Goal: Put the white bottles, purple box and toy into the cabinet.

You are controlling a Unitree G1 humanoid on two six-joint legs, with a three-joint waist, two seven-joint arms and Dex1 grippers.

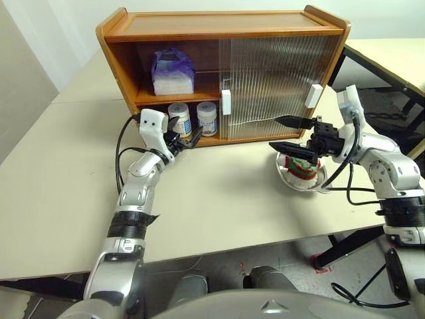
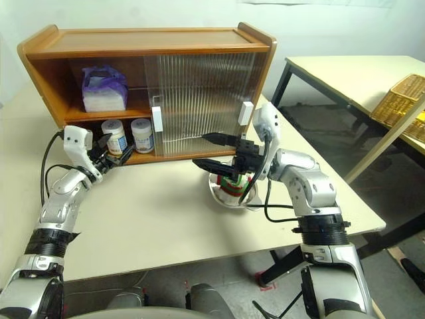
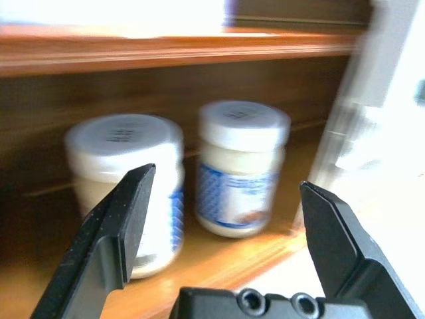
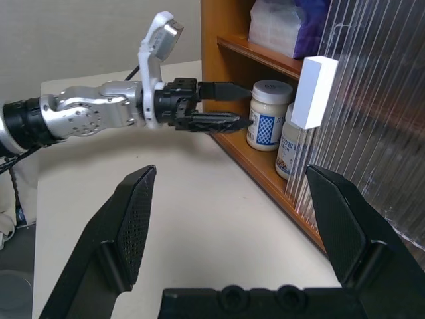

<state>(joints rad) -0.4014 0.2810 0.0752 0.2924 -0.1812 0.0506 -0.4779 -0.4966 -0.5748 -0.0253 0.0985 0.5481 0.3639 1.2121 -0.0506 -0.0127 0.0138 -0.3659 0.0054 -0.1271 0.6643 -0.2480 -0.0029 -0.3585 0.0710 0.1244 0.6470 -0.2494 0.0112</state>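
The brown cabinet [image 1: 219, 30] stands at the back of the table, its left half open. The purple box [image 1: 172, 72] sits on the upper shelf. Two white bottles [image 1: 179, 119] [image 1: 206, 118] stand side by side on the lower shelf. My left gripper [image 1: 186, 135] is open and empty at the shelf's front edge, just short of the right bottle. The toy [image 1: 300, 170] lies in a steel bowl in front of the cabinet's right half. My right gripper [image 1: 273, 132] is open and empty just above the bowl, pointing left.
Both ribbed sliding doors [image 1: 272, 83] cover the cabinet's right half, with white handles [image 1: 226, 102] at the middle and far right. The steel bowl [image 1: 319, 181] sits near the table's right edge. A second table holding a wicker basket [image 2: 402, 100] stands to the right.
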